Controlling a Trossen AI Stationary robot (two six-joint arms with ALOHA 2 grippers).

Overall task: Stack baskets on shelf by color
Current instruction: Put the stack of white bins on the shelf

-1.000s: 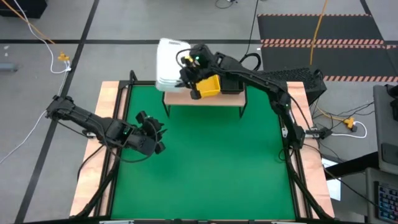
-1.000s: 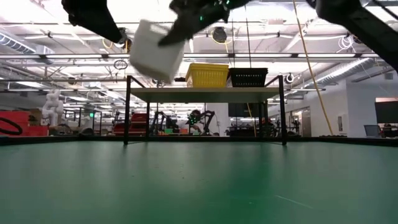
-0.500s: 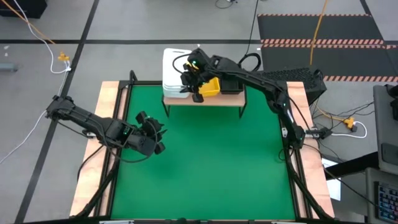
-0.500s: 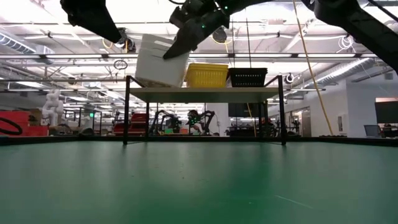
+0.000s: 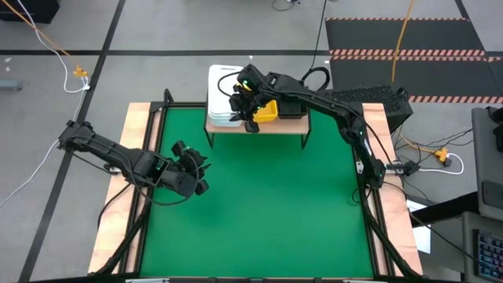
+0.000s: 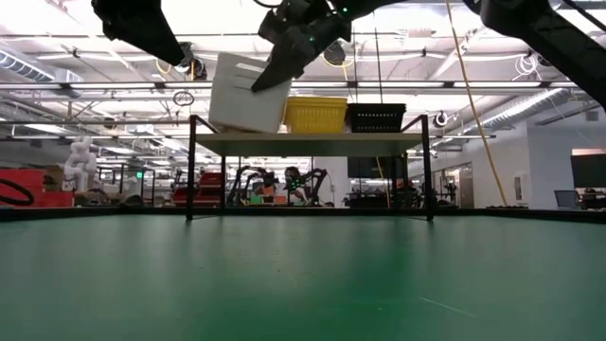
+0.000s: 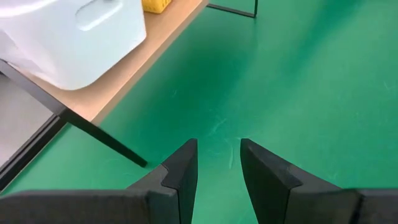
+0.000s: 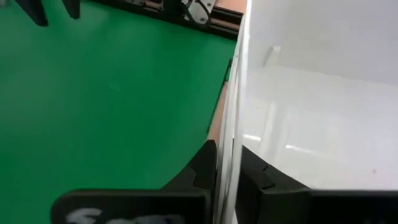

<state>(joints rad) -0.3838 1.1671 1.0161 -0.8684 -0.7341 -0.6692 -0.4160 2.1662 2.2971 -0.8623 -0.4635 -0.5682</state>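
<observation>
Three baskets side by side on shelf.

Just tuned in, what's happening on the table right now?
The right gripper is shut on the wall of a white basket, holding it tilted at the left end of the shelf. A yellow basket and a black one sit beside it. The left gripper waits over the mat, empty.

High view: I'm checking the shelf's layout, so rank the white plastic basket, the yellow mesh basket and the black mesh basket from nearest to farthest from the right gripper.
1. White plastic basket: held by its rim in the right gripper, at the wooden shelf's left end.
2. Yellow mesh basket: mid-shelf, just beside the gripper.
3. Black mesh basket: right end, farthest.
</observation>
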